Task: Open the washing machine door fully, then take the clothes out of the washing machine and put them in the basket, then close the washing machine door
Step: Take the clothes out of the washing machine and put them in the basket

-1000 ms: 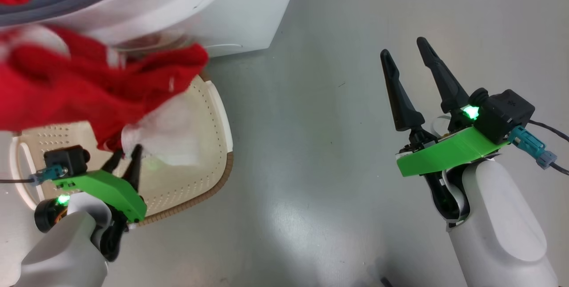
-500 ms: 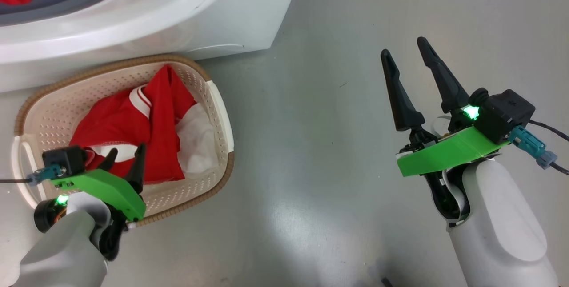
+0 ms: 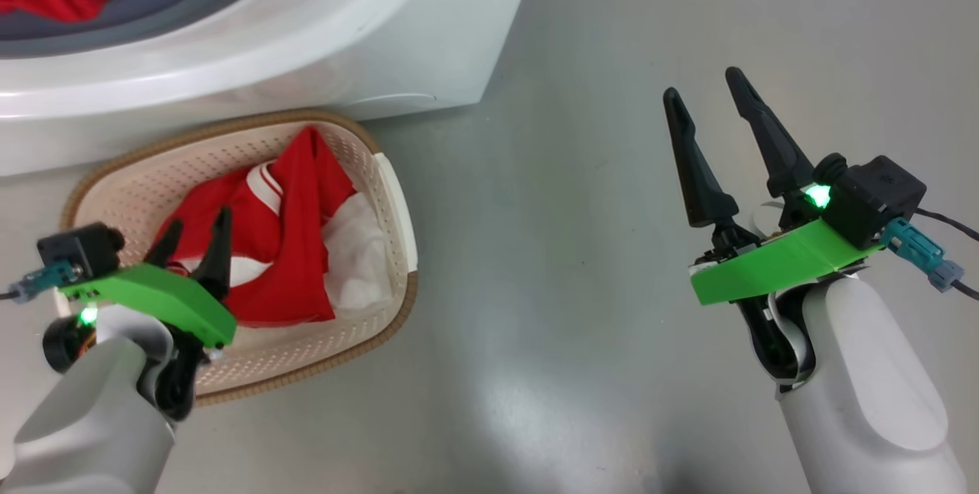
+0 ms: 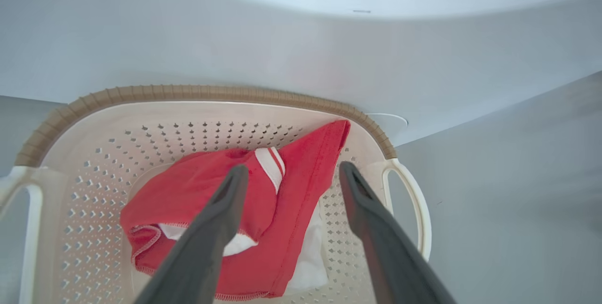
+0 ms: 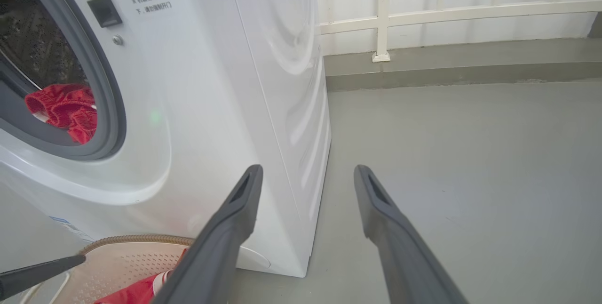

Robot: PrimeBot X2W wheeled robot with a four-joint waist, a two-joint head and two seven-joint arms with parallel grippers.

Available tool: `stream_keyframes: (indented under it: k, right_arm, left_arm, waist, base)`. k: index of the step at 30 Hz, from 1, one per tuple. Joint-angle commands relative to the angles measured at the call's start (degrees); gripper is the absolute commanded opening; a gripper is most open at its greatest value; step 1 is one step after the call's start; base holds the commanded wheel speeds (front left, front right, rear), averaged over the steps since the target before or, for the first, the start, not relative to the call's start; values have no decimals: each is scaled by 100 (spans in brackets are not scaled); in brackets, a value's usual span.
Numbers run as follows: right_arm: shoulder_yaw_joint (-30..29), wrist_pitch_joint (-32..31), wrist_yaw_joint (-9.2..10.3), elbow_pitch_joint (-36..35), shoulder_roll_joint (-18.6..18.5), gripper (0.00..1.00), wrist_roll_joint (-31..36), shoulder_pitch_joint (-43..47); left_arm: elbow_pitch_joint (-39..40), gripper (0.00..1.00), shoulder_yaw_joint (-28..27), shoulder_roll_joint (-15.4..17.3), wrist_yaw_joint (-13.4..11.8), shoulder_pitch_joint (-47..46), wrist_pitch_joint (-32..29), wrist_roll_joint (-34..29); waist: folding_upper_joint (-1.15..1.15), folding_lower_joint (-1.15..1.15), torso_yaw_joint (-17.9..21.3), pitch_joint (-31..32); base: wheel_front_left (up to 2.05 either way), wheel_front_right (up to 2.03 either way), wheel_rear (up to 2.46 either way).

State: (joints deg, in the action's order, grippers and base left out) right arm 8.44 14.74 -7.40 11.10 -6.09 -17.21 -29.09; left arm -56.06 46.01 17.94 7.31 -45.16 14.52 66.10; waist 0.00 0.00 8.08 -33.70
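The white washing machine (image 3: 321, 27) stands at the upper left, its grey ring uncovered, with a red garment (image 5: 66, 108) lying in the mouth of the drum; the washing machine door is out of view. In front of it on the floor sits the cream basket (image 3: 229, 121), holding red clothes with white stripes (image 3: 283, 249) and a white cloth (image 3: 356, 261). My left gripper (image 3: 197, 220) hangs open just above those clothes (image 4: 244, 214), nothing between its fingers. My right gripper (image 3: 704, 83) stands open and empty over bare floor, to the right of the machine (image 5: 211, 106).
Grey floor (image 3: 551, 249) stretches between the basket and my right arm. Beyond the machine's right side run a low kerb and a white panelled wall (image 5: 447, 12). A cable trails from my right wrist (image 3: 941, 222).
The left gripper opened and the red garment it carried dropped into the basket. That arm has drawn slightly left and up; the head view shifted a little. The right arm kept still.
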Motion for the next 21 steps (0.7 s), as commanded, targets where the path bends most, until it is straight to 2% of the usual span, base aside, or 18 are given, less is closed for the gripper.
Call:
stream_keyframes:
  k: [1,14,21]
  right_arm:
    - [77,26,-9,-102,-22,100,50,237]
    - [37,26,-9,17,-227,100,11,540]
    - [16,26,-9,54,-316,100,-24,750]
  left_arm:
    - [113,100,-280,196,18,52,48,-162]
    - [1299,100,-2257,-35,18,861,48,-2047]
    - [2072,100,-3015,-188,18,1430,48,-2810]
  waist:
    - [0,0,-103,129]
    - [0,0,-367,764]
    - [0,0,-458,1109]
  base:
    - [0,0,0]
    - [0,0,0]
    - [0,0,0]
